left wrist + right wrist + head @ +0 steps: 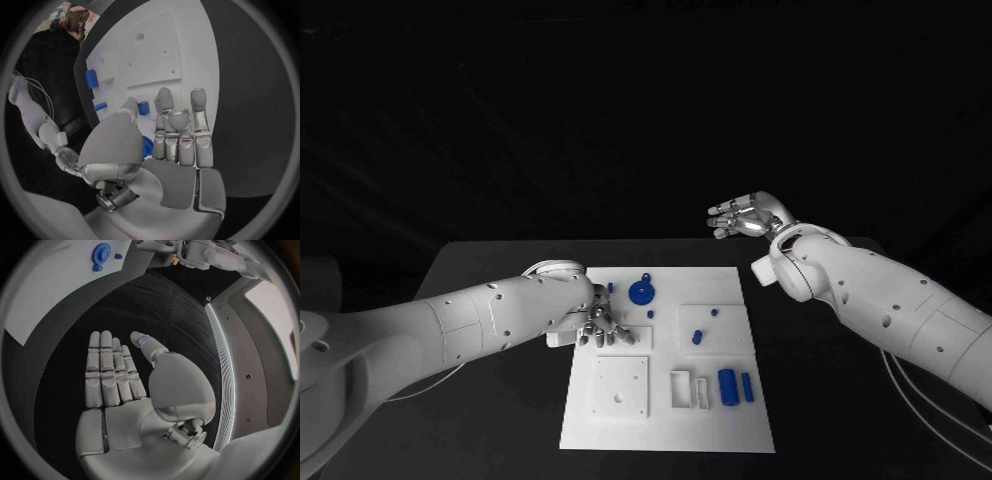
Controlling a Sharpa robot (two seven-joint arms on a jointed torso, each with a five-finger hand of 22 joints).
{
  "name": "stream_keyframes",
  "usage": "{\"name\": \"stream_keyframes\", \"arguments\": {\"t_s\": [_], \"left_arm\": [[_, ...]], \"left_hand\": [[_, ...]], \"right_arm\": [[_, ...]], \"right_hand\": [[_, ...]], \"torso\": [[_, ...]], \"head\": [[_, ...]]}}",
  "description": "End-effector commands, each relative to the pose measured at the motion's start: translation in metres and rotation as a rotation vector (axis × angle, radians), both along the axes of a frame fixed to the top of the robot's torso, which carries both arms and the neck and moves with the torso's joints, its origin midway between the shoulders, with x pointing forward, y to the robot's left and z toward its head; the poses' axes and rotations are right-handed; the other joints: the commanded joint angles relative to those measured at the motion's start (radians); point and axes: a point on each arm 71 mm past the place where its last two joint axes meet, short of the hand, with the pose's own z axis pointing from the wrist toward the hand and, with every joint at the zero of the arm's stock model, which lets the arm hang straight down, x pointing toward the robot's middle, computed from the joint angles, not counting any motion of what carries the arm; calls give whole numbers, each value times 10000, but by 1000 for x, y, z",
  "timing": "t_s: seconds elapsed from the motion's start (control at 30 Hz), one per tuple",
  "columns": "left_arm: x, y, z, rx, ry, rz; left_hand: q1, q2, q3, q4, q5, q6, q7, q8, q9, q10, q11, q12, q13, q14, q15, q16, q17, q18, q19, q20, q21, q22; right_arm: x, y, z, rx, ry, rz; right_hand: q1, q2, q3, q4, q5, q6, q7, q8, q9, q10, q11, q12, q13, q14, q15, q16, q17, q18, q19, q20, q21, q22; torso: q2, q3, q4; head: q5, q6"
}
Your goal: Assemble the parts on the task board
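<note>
**Risk: parts knocked off the task board**

L robot hand [599, 325], fingers apart, empty, low over task board [733, 420] near its left edge; could nudge blue gear [642, 292] nearby. R robot hand [750, 217] flat open, raised beyond surface's far edge.

The left robot hand [178, 145] is partly curled, its fingers [199, 117] bent, somewhat apart and holding nothing. It hovers over the white board [156, 45], which lies on the dark counter [250, 100]. The fingertips reach over the board's near part. A small blue block [144, 107] sits on the board just beside the thumb tip, and another blue piece [147, 146] shows partly between the thumb and the fingers, mostly hidden by them. Farther along the board's edge lie a short blue bar [100, 106] and a larger blue block [92, 79]. The board's far part carries several small holes.
</note>
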Motion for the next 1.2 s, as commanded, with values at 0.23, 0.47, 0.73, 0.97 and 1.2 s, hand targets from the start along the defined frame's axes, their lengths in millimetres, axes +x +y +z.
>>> {"name": "stream_keyframes", "arguments": {"t_s": [0.23,0.47,0.73,0.97,1.2], "left_arm": [[2,0,10,-755,327,241],[12,5,30,-982,141,372],[34,17,62,-814,-219,511],[57,33,78,-412,-689,864],[71,46,85,-143,-988,1192]], "left_hand": [[26,-50,-11,93,-61,-75,-11,-26,-8,422,67,-100,24,-139,-30,-28,-49,-213,-62,1,-112,162],[93,592,89,-703,578,-285,49,-40,-126,391,100,-287,40,-279,3,-157,-277,-212,-116,36,-230,151],[-217,1560,-441,-2044,1285,-765,169,-45,-1163,285,116,-509,214,-414,32,-67,-455,-198,-96,59,-406,176],[-199,2011,-790,-2476,1332,-992,248,-17,-1870,272,139,-498,283,-436,69,36,-575,-147,-67,90,-432,172],[-146,2199,-866,-2615,1390,-1064,308,-41,-2833,275,162,-511,282,-436,73,73,-640,-130,-42,108,-463,174]], "right_arm": [[-1,0,-4,59,141,144],[-2,-1,-4,51,107,94],[-1,-3,-4,39,98,51],[-1,-4,-4,31,96,31],[-2,-4,-3,33,69,9]], "right_hand": [[-49,-13,-149,-19,123,-67,2,-2,-2,-91,25,-34,-16,-92,23,-29,-9,-47,47,51,-60,-89],[-79,-8,-160,-6,189,-63,-1,-2,-2,-88,22,-33,-15,-93,23,-28,-9,-46,57,52,-64,-118],[-78,-7,-157,-8,207,-59,-3,-2,-2,-87,20,-34,-15,-90,22,-26,-8,-45,61,51,-65,-128],[-78,-7,-157,-8,207,-59,-3,-2,-2,-87,20,-34,-15,-90,22,-26,-8,-45,61,51,-65,-128],[-124,-16,-172,12,236,-72,-1,-5,-4,-97,25,-35,-15,-100,28,-25,-8,-51,74,58,-77,-211]], "torso": [[5,-2,-2],[17,4,-19],[17,6,-31],[50,-5,-51],[146,11,-136]], "head": [[4,-3],[14,18],[56,59],[74,143],[214,242]]}}
